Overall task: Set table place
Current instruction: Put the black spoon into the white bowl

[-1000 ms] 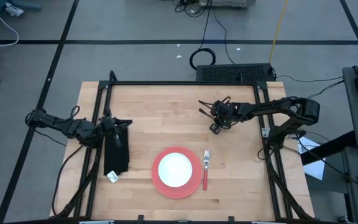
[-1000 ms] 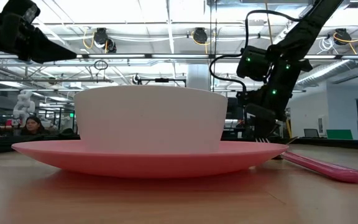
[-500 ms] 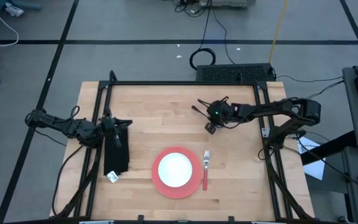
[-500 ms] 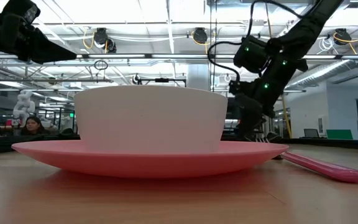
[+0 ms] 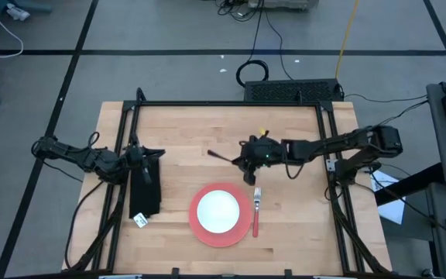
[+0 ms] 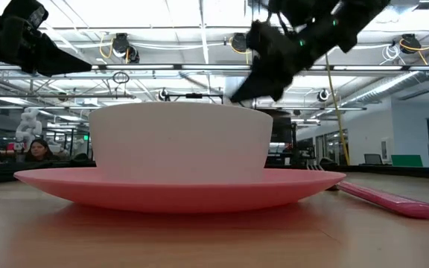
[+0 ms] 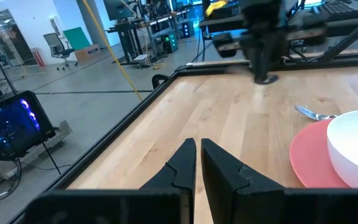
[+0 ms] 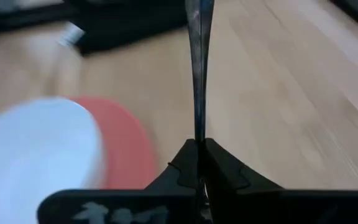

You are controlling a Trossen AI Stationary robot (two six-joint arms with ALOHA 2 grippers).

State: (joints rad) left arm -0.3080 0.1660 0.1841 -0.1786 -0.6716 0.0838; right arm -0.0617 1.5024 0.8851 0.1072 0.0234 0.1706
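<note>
A pink plate with a white bowl on it lies near the front edge of the light-wood table. A fork with a pink handle lies right of the plate. My right gripper is just beyond the plate, shut on a thin dark utensil that sticks out toward the table's left. In the right wrist view the utensil shows edge-on. My left gripper is shut and holds nothing, at the table's left side above a black folded cloth. My right gripper pinches one end of the thin utensil between its two fingers. The fingers slant down from the table's right, and the utensil runs straight on past the fingertips, along them. It is held clear of the table, its free end toward the table's left.
Black frame rails run along the table's far, left and right sides. The black cloth carries a white tag. Bare wood lies left of the plate and across the table's far half. The low view shows the plate and bowl close up.
My right gripper has carried the utensil from the table's far right part toward its left and near edge, close to the plate, and has turned, so that the utensil's free end now points more toward the table's left. It has stayed shut on it.
</note>
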